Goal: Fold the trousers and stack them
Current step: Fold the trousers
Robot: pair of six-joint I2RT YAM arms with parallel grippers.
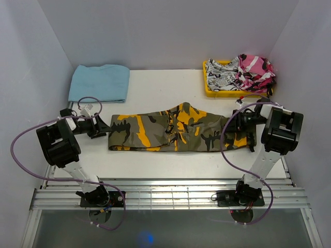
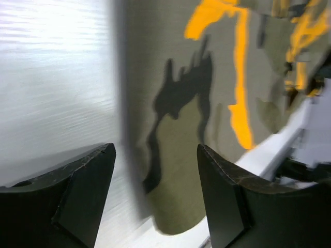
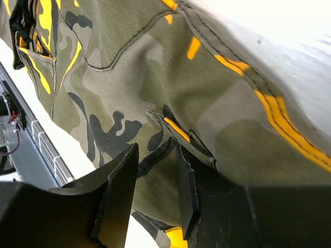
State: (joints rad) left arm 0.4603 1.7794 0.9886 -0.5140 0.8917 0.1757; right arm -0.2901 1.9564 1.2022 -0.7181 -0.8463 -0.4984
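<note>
— Left gripper (image 2: 155,191)?
— I see it spread wide with nothing between the jaws, at the left end of the trousers (image 1: 176,132). They lie in a long band across the middle of the worktop (image 1: 155,90). That wrist view is blurred.
— Right gripper (image 3: 154,194)?
— Jaws narrow, low over the fabric at the right end. It does not pinch cloth yet; its own fingers are still apart.

Camouflage trousers (image 1: 176,132) flat across white table (image 1: 155,88)

Blurred trousers (image 2: 176,129), left wrist view
</note>
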